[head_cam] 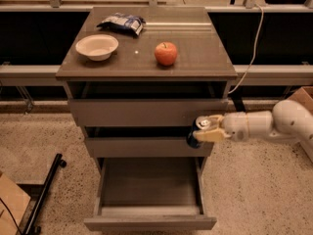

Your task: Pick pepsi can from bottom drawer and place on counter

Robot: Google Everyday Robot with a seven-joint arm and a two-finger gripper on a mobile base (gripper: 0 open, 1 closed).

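My gripper [204, 130] is shut on the pepsi can [197, 131], a dark can with a silver top, held upright in the air in front of the middle drawer's right end. The white arm reaches in from the right. The bottom drawer [149, 222] stands pulled open below and its inside shows nothing in it. The counter [195, 53] is the glossy grey-brown top of the cabinet, above and left of the can.
On the counter sit a red apple [166, 53], a white bowl [97, 46] and a blue snack bag [121, 23]. A black pole [44, 192] lies on the floor at left. A cardboard box [301, 101] stands at right. A cable [250, 53] hangs right of the cabinet.
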